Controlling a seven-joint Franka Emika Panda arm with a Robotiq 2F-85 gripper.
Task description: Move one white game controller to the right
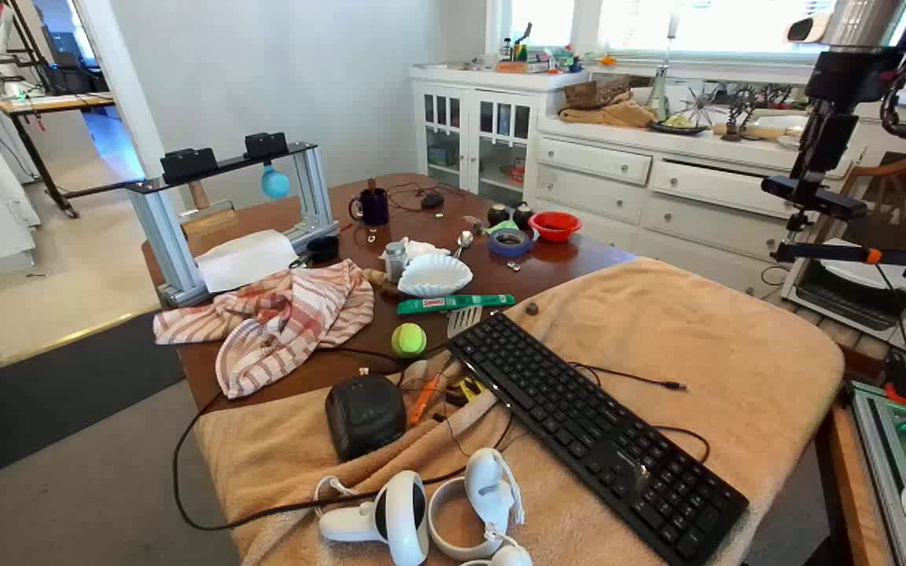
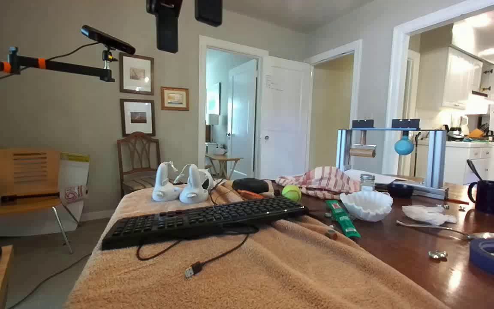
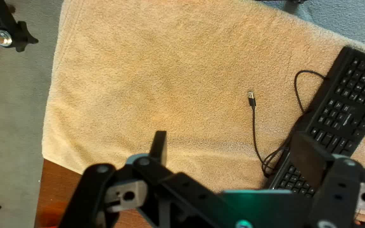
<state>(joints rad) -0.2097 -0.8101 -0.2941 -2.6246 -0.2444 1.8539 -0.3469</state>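
Observation:
Two white game controllers with ring-shaped tops and wrist cords lie close together on the tan towel. In an exterior view the controllers are at the bottom edge, where another white part is cut off. In an exterior view they stand side by side at the towel's far side, with a white ring behind them. They are out of the wrist view. My gripper is open and empty, its fingers wide apart. It hangs high above the table, and its fingertips show at the top of an exterior view.
A black keyboard lies diagonally beside the controllers, its cable on the tan towel. A black case, tennis ball, white bowl, striped cloth and metal frame stand farther along the table.

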